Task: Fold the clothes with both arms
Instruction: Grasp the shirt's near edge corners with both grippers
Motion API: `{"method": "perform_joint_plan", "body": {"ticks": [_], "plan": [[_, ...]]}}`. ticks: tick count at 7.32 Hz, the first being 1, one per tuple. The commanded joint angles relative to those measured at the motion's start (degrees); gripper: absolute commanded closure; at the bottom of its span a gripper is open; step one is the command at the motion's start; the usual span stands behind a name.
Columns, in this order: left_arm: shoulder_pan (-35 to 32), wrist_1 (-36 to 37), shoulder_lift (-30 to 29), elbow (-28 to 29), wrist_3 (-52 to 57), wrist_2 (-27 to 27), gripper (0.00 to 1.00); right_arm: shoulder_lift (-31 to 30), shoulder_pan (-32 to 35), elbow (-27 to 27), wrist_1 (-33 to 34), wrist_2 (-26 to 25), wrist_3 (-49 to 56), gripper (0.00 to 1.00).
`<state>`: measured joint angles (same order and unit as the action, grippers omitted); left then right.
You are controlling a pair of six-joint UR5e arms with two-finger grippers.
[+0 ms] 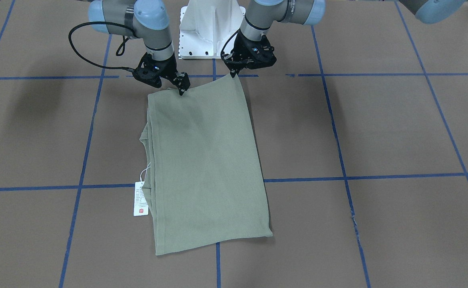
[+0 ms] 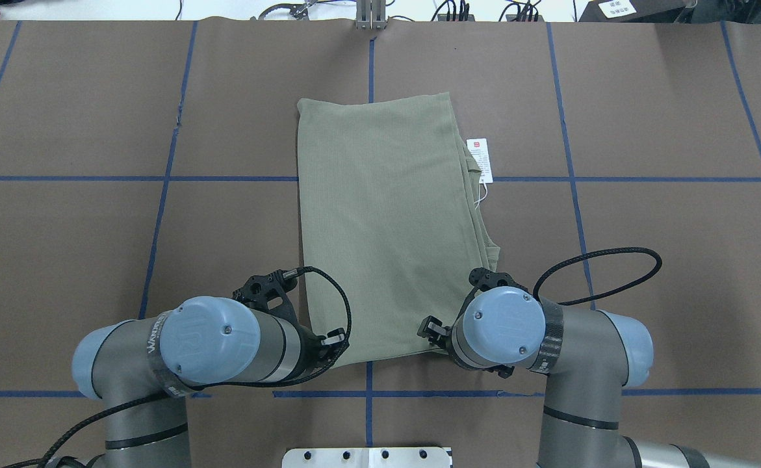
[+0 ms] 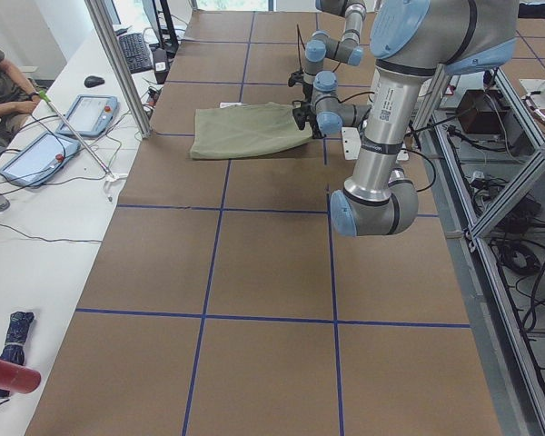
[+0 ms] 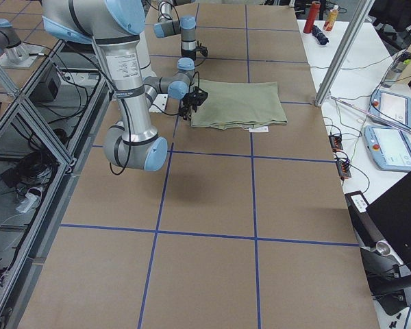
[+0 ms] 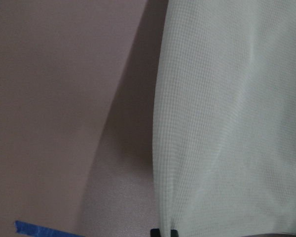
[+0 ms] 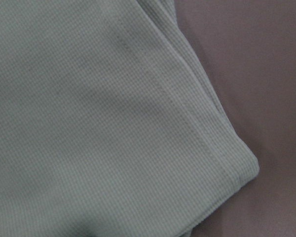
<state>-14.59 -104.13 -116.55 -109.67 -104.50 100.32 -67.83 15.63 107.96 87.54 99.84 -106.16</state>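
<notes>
Front-facing view: sage-green shirt [image 1: 206,164] lies folded into a long rectangle on the brown desk [image 1: 397,128], white hang tag [image 1: 141,199] sticking out along its side edge. Right claw [image 1: 181,87] sits at the view-left corner of the shirt's robot-side edge, tips wide open at the cloth, not gripping the corner. Left claw [image 1: 234,73] sits at the view-right corner of that same edge, tips narrow at the fabric edge; the corner appears slightly lifted. White pedestal base [image 1: 212,30] is between the arms. Overhead view: shirt [image 2: 386,221] centered on the desk, tag [image 2: 481,160] on its right side; both wrists cover the near corners, so left claw [image 2: 328,342] and right claw [image 2: 433,328] fingers are mostly hidden. Left side view: shirt [image 3: 245,132] far down the desk, a seated person [image 3: 2,91] at the side bench. Right side view: shirt [image 4: 238,104] flat, near arm's claw at its corner. Left wrist view: fabric edge [image 5: 227,123] over the desk, blue tape strip [image 5: 44,229] at bottom. Right wrist view: stitched hem corner [image 6: 138,123], layered edges visible.
</notes>
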Motion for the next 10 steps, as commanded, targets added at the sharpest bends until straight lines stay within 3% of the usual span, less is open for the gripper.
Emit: {"method": "perform_joint_plan", "body": {"ticks": [1,6,10], "plan": [[0.00,-0.02,0.18,-0.02,0.00,-0.04,1.00,0.42,0.97,0.76,-0.09,0.09,-0.71,0.00],[0.00,-0.02,0.10,0.16,0.00,0.05,1.00,-0.28,0.98,0.76,0.00,-3.77,-15.02,0.00],[0.00,-0.02,0.01,0.25,0.00,0.05,1.00,-1.60,-1.21,0.59,0.00,-4.57,-18.21,0.00]]}}
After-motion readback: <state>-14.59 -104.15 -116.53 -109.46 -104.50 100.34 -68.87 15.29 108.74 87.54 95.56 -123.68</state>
